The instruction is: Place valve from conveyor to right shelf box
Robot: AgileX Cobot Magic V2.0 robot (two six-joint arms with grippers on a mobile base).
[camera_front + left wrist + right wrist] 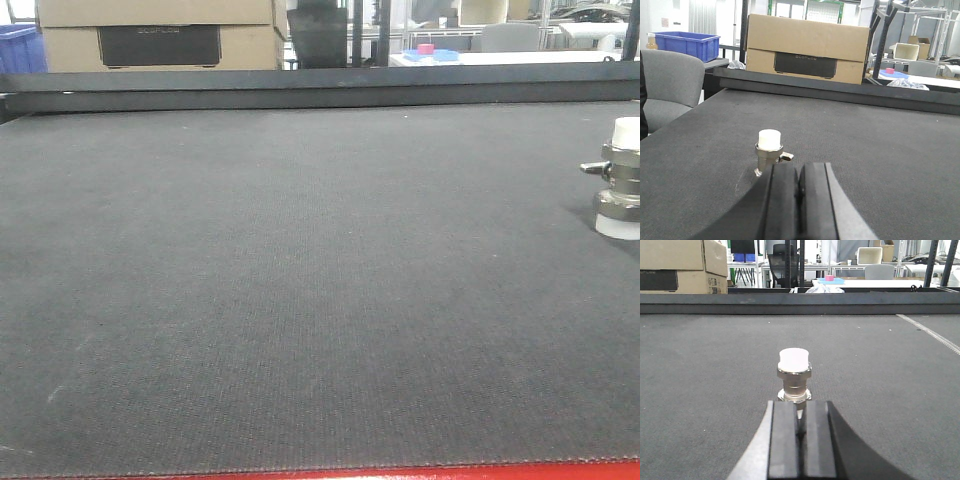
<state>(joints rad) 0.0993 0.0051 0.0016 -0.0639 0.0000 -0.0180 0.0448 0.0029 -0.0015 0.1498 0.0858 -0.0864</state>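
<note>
The valve (620, 180) stands upright on the dark conveyor belt (300, 300) at the far right edge of the front view: grey metal body, white caps, small lever pointing left. In the left wrist view the valve (770, 150) stands just beyond my left gripper (800, 172), a little to its left; the jaws are shut and empty. In the right wrist view the valve (794, 377) stands straight ahead of my right gripper (800, 410), close to the tips; those jaws are shut and empty. The right shelf and its box are out of view.
A raised dark rail (320, 90) bounds the belt's far side. Beyond it sit a cardboard box (807, 47), a blue bin (687, 44) and a white table (865, 284). A grey chair (667, 82) stands at the belt's left. The red frame edge (400, 472) runs along the front.
</note>
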